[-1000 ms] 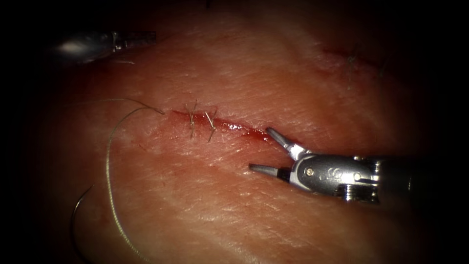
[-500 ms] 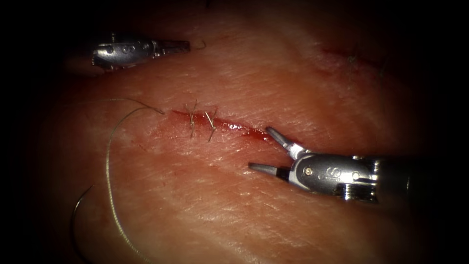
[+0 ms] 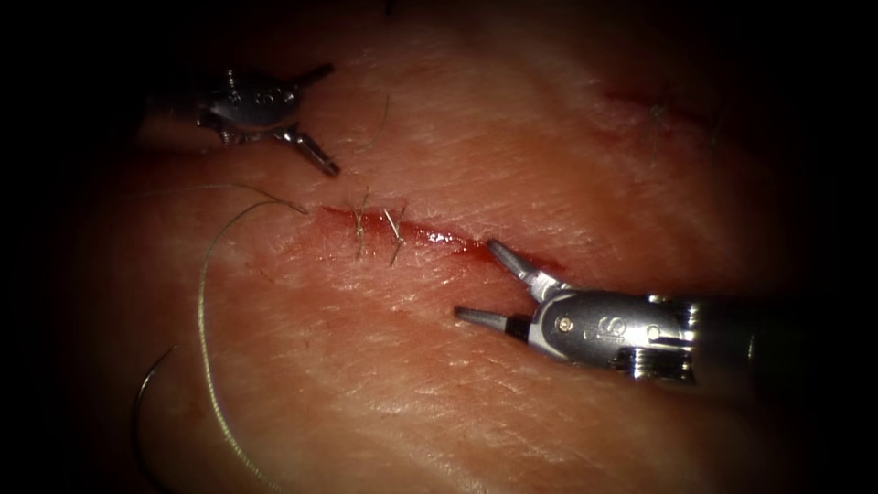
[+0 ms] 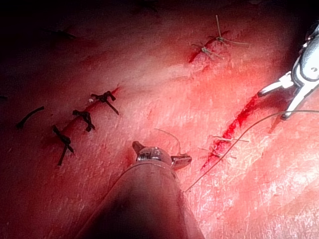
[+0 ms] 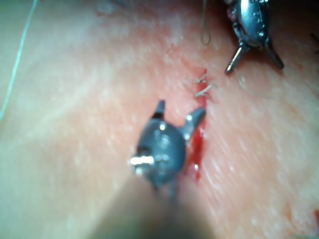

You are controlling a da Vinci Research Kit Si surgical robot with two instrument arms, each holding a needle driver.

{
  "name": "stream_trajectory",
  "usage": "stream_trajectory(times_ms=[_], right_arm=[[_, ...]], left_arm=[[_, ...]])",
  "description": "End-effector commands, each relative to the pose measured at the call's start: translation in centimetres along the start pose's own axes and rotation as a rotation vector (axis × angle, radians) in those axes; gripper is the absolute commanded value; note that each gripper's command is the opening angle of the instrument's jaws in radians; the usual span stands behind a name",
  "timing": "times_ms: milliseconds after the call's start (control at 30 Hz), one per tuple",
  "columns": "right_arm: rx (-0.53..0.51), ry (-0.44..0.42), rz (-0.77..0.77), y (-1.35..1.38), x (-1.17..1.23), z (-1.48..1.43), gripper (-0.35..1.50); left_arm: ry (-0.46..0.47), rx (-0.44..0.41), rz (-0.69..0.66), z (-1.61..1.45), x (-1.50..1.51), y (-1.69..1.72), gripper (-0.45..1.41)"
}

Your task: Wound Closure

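From my console, the left tool (image 3: pixel 315 119) hangs above the upper left end of the cut (image 3: pixel 439 240), its two slim steel jaws spread wide and gripping nothing, one tip pointing up and right, the other down toward the wound. My right tool (image 3: pixel 485 284) comes in from the right with its polished, rounded wrist housing gleaming; its tapered jaws are also splayed apart and empty, the upper tip over the cut just short of its right end, the lower one over the tissue (image 3: pixel 567 155) below it. The tissue is pale pink pork, glossy and finely creased, and the cut runs as a narrow slanted slit with red fluid (image 3: pixel 462 245) pooled wet along its right half. Two finished stitches (image 3: pixel 375 229) cross the left half, their short stiff cut ends bristling. A fine pale thread (image 3: pixel 203 320) leaves the cut's left end, arcs up and over, then sweeps down in a long smooth curve on the left. I see the needle (image 3: pixel 144 389) as a thin dark arc lying free on the tissue at the lower left, well apart from both tools and held by neither; I cannot tell whether its point enters the tissue.
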Motion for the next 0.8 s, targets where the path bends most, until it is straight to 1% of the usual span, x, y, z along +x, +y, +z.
stream_trajectory(times_ms=[33, 100, 167, 300, 400, 467, 567, 667, 733, 800], right_arm=[[0.004, 0.003, 0.001, -0.05, -0.04, 0.05, 1.48], [0.004, 0.003, 0.001, -0.05, -0.03, 0.05, 1.48], [0.003, 0.002, 0.001, -0.06, -0.02, 0.05, 1.48], [0.003, 0.002, 0.001, -0.08, 0.0, 0.04, 1.48], [0.003, 0.002, 0.001, -0.08, 0.0, 0.04, 1.48], [0.003, 0.002, 0.001, -0.08, 0.0, 0.04, 1.48], [0.004, 0.002, 0.001, -0.08, 0.0, 0.04, 1.48], [0.004, 0.002, 0.001, -0.08, -0.01, 0.03, 1.48], [0.007, 0.001, 0.0, -0.07, -0.01, 0.02, 1.48], [0.008, 0.002, 0.0, -0.07, -0.02, -0.01, 1.48]], left_arm=[[-0.03, 0.014, 0.008, 0.06, 0.0, 0.02, 1.4], [-0.116, 0.057, 0.05, 0.05, -0.01, 0.04, 1.4], [-0.174, 0.081, 0.082, 0.05, -0.01, 0.05, 1.4], [-0.198, 0.11, 0.136, 0.05, -0.01, 0.02, 1.38], [-0.259, 0.144, 0.172, 0.03, -0.02, 0.0, 1.36], [-0.302, 0.152, 0.187, 0.01, -0.03, -0.03, 1.36], [-0.316, 0.157, 0.202, -0.06, -0.02, -0.08, 1.36], [-0.307, 0.163, 0.207, -0.2, 0.05, -0.15, 1.35], [-0.277, 0.185, 0.216, -0.33, 0.13, -0.2, 1.29], [-0.208, 0.204, 0.203, -0.46, 0.24, -0.23, 1.18]])
